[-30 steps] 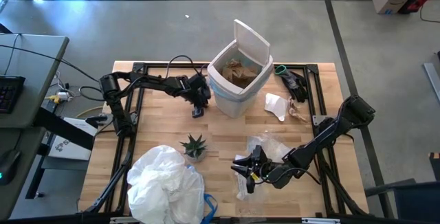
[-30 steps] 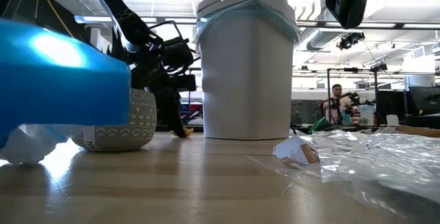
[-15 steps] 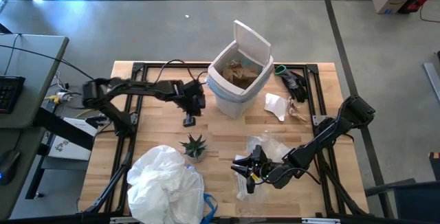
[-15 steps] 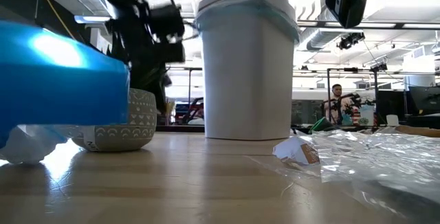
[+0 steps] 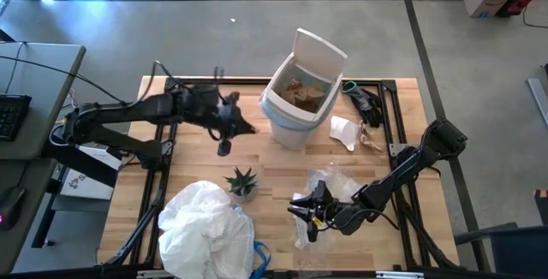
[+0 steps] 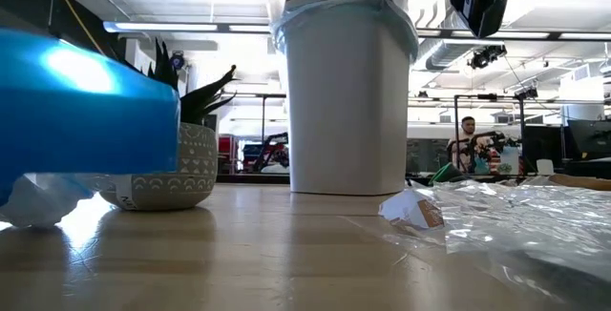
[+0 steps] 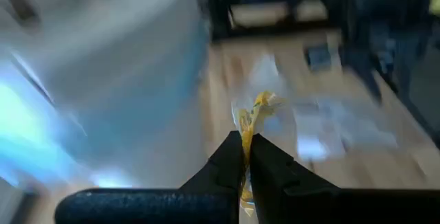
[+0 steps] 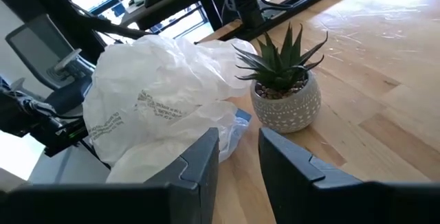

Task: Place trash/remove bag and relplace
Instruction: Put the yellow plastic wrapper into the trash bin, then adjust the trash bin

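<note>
**Gripping a twisted yellow scrap beside the white bin**

Left gripper (image 5: 224,146) hangs above the wooden table (image 5: 282,163) just left of the white plastic bin (image 5: 295,108), fingers (image 7: 230,157) pressed together on a twisted yellow-brown paper scrap (image 7: 251,117). Crumpled brown paper (image 5: 300,91) fills the bin, which wears a translucent light-blue liner (image 6: 348,10). Right gripper (image 5: 301,208) hovers above the clear crinkled plastic wrappers (image 5: 338,183), fingers (image 8: 203,157) narrowly parted, empty.
</note>
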{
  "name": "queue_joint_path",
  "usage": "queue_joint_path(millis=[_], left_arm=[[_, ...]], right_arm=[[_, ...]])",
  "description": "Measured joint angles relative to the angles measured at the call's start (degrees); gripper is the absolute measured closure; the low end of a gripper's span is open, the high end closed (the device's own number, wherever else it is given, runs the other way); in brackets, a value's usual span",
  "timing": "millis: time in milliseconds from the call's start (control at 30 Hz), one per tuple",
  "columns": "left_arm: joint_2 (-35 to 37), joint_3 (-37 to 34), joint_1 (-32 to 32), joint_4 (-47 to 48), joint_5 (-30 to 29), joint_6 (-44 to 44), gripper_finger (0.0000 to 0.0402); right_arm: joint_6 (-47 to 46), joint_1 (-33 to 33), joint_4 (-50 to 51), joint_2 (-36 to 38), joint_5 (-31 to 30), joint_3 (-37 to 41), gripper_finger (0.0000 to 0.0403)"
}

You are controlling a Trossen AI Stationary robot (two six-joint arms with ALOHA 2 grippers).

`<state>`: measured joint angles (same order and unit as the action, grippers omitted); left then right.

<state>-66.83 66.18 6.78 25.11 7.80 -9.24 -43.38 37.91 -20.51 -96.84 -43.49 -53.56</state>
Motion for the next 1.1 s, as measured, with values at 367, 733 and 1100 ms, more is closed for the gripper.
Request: queue_joint_path(millis=[367, 733, 1100], left_arm=[[-12.0, 21.5, 2.1, -6.2, -2.5, -4.4, 0.0402], [-35.3, 46.4, 13.8, 8.9, 0.9, -1.3, 0.036], [-38.6, 52.5, 15.1, 17.3, 2.0, -0.7, 0.0233]], right_arm=[[0.4, 0.0, -0.3, 0.0, 0.0, 0.0, 0.0313], [1.1, 0.9, -4.4, -2.2, -0.8, 0.0, 0.0313], [-0.1, 1.3, -13.7, -10.1, 2.2, 0.0, 0.0313]])
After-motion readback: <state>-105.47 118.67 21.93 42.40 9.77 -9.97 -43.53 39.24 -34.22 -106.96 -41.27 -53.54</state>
